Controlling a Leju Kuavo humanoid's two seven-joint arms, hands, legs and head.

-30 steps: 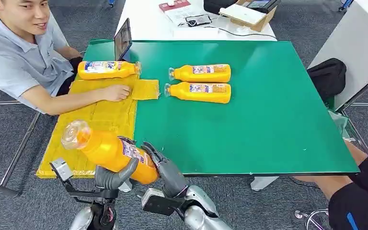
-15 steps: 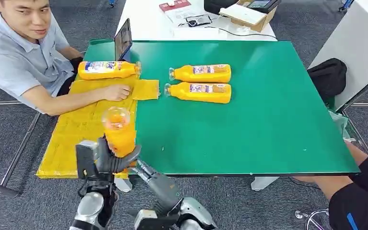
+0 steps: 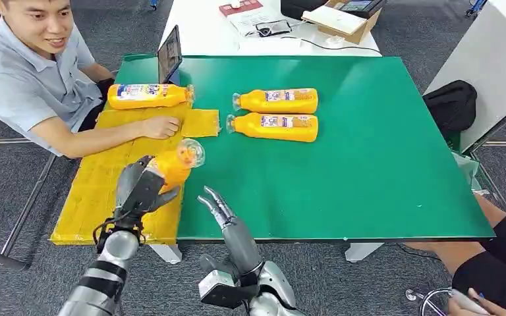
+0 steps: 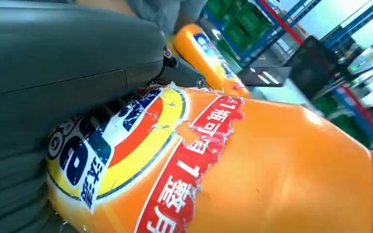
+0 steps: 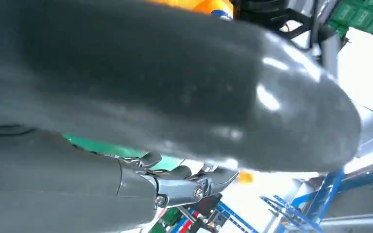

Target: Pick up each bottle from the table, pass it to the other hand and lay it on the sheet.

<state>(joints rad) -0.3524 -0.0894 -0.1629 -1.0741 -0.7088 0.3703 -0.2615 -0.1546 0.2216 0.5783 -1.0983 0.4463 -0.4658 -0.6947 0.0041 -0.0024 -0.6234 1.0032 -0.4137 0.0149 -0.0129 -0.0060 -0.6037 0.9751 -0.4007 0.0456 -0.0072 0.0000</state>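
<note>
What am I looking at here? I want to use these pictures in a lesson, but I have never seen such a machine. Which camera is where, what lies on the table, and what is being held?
This is a humanoid robot with two silver arms ending in many-fingered hands. The wide picture comes from a camera high on its body, looking down at a green table. The other two come from cameras at its wrists, so close that they look confusing.

The left hand holds an orange bottle above a yellow sheet; the left wrist picture shows that bottle's label up close. The right hand is empty, fingers apart.

One bottle on the sheet lies on its side, and two bottles on the table wait. A person's hand rests on the sheet.
</note>
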